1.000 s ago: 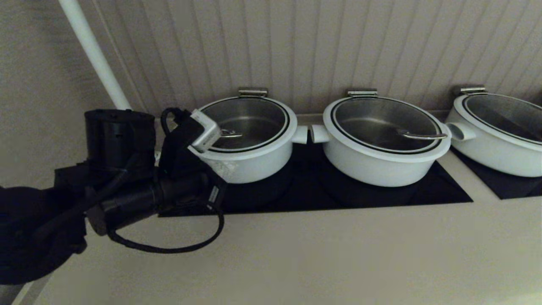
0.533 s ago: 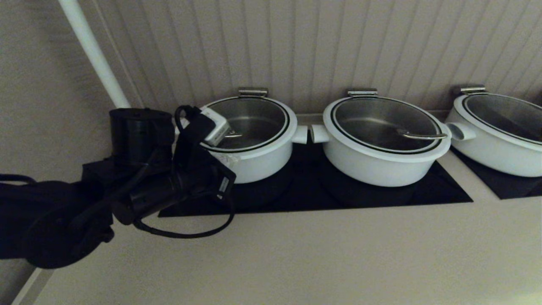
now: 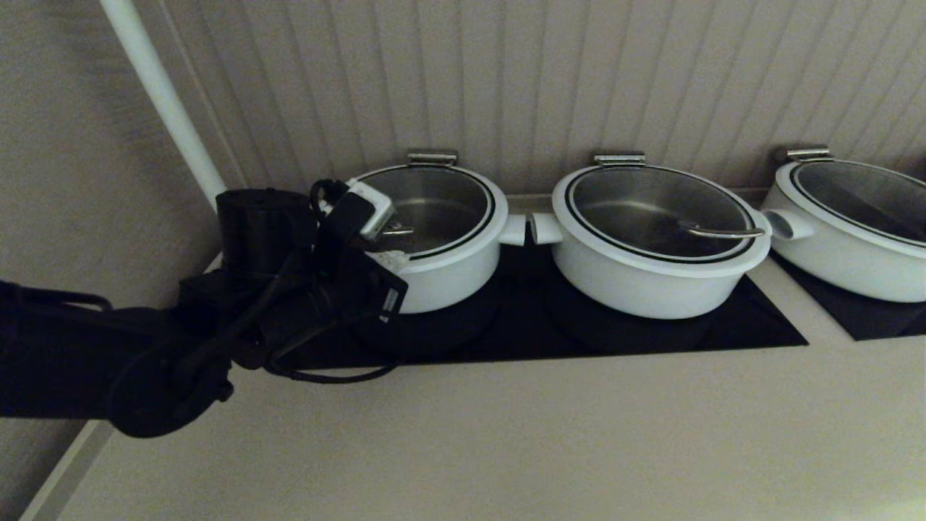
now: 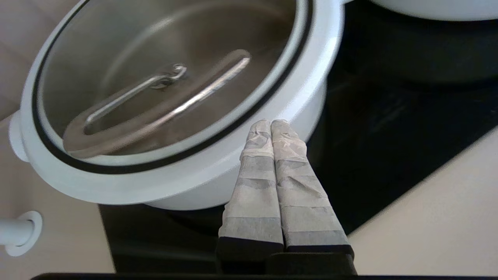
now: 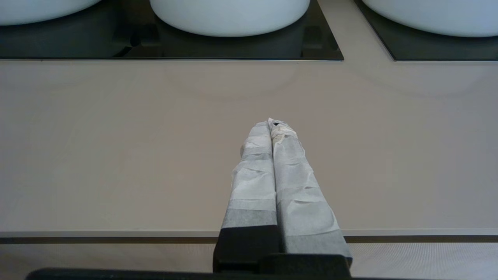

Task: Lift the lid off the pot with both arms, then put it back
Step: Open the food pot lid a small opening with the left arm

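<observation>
Lid [image 3: 423, 206] sits seated on the pot [image 3: 434, 271], leftmost on the black hob [image 3: 651, 329]. Left gripper [image 4: 271, 125] hovers at the pot's near rim, fingers pressed together, gripping nothing. Right gripper [image 5: 273, 125], also clenched and empty, hangs over bare counter [image 5: 116, 147], well back. Risk: closed fingers can't take the loop handle [image 4: 155, 105], and they may bump the rim.

Glass lid [image 3: 427, 206] atop white pot [image 3: 441, 271]
</observation>
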